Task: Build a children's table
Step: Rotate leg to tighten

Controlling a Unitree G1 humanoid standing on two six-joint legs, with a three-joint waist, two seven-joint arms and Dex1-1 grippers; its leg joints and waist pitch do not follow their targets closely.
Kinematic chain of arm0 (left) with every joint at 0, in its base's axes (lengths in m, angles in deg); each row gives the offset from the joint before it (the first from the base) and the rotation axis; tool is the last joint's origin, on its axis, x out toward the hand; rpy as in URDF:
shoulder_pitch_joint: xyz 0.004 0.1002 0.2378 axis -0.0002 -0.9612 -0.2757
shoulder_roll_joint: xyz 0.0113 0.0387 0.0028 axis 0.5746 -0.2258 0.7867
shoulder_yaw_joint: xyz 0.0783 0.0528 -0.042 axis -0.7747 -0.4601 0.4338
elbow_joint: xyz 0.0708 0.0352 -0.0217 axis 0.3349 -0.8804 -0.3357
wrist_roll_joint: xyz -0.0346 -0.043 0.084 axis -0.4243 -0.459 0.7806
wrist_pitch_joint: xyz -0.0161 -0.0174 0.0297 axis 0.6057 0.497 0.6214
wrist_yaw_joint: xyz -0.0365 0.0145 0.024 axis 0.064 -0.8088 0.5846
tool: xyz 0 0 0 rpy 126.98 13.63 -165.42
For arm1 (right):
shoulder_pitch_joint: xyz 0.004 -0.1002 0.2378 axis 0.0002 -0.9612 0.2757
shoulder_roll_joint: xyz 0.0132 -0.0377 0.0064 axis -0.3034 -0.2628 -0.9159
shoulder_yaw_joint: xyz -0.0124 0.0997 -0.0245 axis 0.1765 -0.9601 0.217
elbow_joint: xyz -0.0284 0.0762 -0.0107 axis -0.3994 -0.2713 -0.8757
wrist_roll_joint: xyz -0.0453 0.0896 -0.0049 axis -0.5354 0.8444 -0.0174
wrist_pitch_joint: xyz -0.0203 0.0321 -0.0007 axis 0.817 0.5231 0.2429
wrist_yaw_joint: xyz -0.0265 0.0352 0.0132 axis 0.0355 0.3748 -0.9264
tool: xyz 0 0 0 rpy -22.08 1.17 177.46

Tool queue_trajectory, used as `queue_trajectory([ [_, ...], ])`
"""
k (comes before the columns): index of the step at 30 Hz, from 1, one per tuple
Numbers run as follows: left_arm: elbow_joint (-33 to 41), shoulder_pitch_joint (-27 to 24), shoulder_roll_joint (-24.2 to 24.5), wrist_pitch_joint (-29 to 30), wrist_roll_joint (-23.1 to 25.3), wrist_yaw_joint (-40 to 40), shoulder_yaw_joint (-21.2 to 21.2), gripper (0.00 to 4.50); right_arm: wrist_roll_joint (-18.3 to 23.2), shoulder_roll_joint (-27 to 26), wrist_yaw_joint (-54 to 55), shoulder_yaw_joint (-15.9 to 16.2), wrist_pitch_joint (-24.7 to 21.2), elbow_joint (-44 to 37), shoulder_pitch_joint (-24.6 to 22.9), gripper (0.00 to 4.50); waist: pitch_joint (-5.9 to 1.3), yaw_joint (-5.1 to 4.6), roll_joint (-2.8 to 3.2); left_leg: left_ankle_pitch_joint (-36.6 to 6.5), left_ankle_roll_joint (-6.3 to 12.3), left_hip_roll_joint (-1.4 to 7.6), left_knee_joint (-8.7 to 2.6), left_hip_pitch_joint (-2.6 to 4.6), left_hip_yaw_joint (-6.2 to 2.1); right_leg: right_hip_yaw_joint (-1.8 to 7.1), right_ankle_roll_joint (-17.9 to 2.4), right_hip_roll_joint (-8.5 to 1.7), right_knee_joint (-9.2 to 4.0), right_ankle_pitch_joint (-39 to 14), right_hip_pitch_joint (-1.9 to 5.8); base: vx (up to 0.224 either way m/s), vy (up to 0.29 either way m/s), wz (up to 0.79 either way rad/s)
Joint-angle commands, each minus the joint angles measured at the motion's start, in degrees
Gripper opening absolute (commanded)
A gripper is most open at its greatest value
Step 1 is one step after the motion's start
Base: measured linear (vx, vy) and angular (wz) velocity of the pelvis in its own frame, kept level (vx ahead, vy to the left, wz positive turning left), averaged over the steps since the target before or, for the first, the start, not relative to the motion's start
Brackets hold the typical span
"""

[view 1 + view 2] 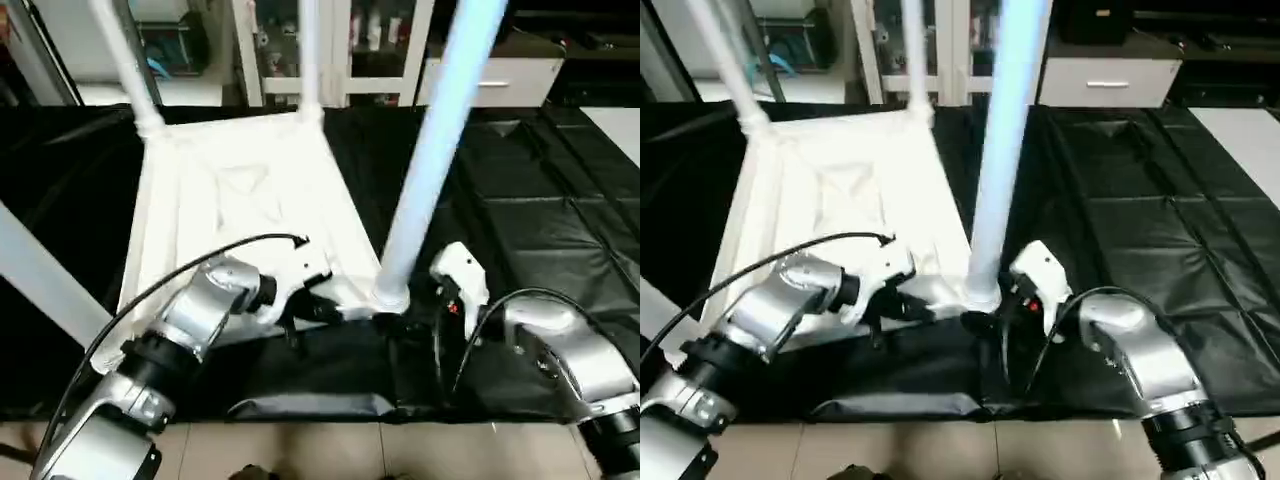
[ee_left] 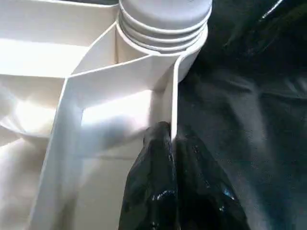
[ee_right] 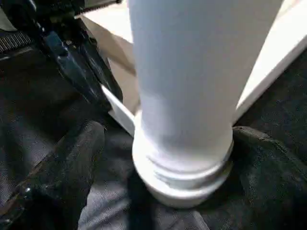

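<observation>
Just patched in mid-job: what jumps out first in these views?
The upturned children's table lies on the black-covered work table, its legs rising. The near right leg stands in its corner socket. The left gripper is shut on the table's rim beside that socket; the right gripper straddles the leg's base, open.

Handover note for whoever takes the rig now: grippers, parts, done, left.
Left gripper: shut on the table top's near edge rib, beside the near-right socket.
Right gripper: open, fingers either side of the near-right leg at its base, not clamped.
Table top lies upside down on the black cover. Three legs stand upright in sockets; a fourth white leg crosses the left edge, its seating unclear.
Left: check the legs, flip the table.
</observation>
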Motion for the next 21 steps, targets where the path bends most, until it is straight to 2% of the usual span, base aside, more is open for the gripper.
queue_trajectory([
  [1, 2.3, -0.9, 0.2, 1.4, -1.6, 2.8, -1.5, 0.0, 0.9, -0.3, -1.3, 0.1, 0.7, 1.0, 1.3, 4.34, -3.79, -0.05, -0.88, -9.6, 3.56, 3.06, -4.35, 1.51, -1.23, 1.64, -13.8, -2.85, -2.86, -10.1, 2.24, 0.0, 0.0, 0.0],
  [2, 2.5, -1.1, 0.3, 1.5, -1.5, 3.0, -1.5, 0.0, 1.2, -0.6, -1.5, -0.1, 0.8, 1.4, 1.4, 4.34, -3.88, -0.03, -0.68, -8.8, 3.68, 3.03, -4.29, 1.52, -1.23, 1.62, -14.0, -2.82, -2.77, -8.8, 2.29, 0.0, 0.0, 0.0],
  [4, 2.7, -1.3, 0.6, 1.7, -1.3, 3.2, -1.5, 0.0, 1.0, -1.2, -1.5, -0.3, 1.2, 2.5, 1.9, 4.34, -4.0, -0.06, -0.76, -7.6, 4.13, 2.95, -4.14, 1.38, -1.25, 1.57, -14.5, -2.83, -2.48, -7.0, 2.4, 0.0, 0.0, 0.0],
  [5, 2.8, -1.3, 0.7, 1.8, -1.3, 3.2, -1.6, 0.0, 1.0, -1.3, -1.6, -0.2, 1.2, 2.7, 2.0, 4.19, -3.98, -0.04, -0.77, -7.5, 4.22, 2.9, -4.11, 1.39, -1.2, 1.53, -14.6, -2.75, -2.54, -6.9, 2.37, 0.0, 0.0, 0.0],
  [8, 3.1, -1.1, 0.9, 2.3, -1.4, 3.3, -1.8, 0.0, 0.8, -1.7, -2.2, -0.1, 1.4, 4.2, 2.6, 4.08, -4.02, 0.06, -0.67, -7.2, 4.34, 2.92, -4.05, 1.45, -1.21, 1.52, -14.8, -2.73, -2.43, -6.4, 2.46, 0.0, 0.0, 0.0],
  [9, 2.9, -1.0, 0.8, 2.3, -1.4, 3.3, -1.8, 0.0, 0.8, -1.8, -2.2, -0.1, 1.4, 4.5, 2.7, 3.9, -4.0, -0.06, -0.23, -7.6, 4.1, 2.85, -4.05, 1.48, -1.17, 1.47, -14.8, -2.62, -2.59, -6.6, 2.41, 0.0, 0.0, 0.0],
  [13, 2.6, -0.5, 0.6, 2.5, -1.2, 3.4, -1.8, 0.0, 0.2, -1.7, -3.1, 0.2, 2.2, 5.6, 3.0, 3.59, -4.13, -0.07, -0.29, -8.2, 3.71, 2.86, -4.0, 1.51, -1.24, 1.44, -15.1, -2.65, -2.45, -6.1, 2.57, 0.0, 0.0, 0.0],
  [21, 3.2, -0.7, 0.7, 3.7, -1.3, 3.0, -1.7, 0.0, -0.3, -2.1, -3.9, 0.2, 3.6, 7.8, 3.6, 2.96, -4.18, 0.14, -0.43, -7.3, 4.55, 2.81, -3.83, 1.39, -1.26, 1.39, -15.7, -2.73, -2.23, -5.3, 2.72, 0.0, 0.0, 0.0],
])
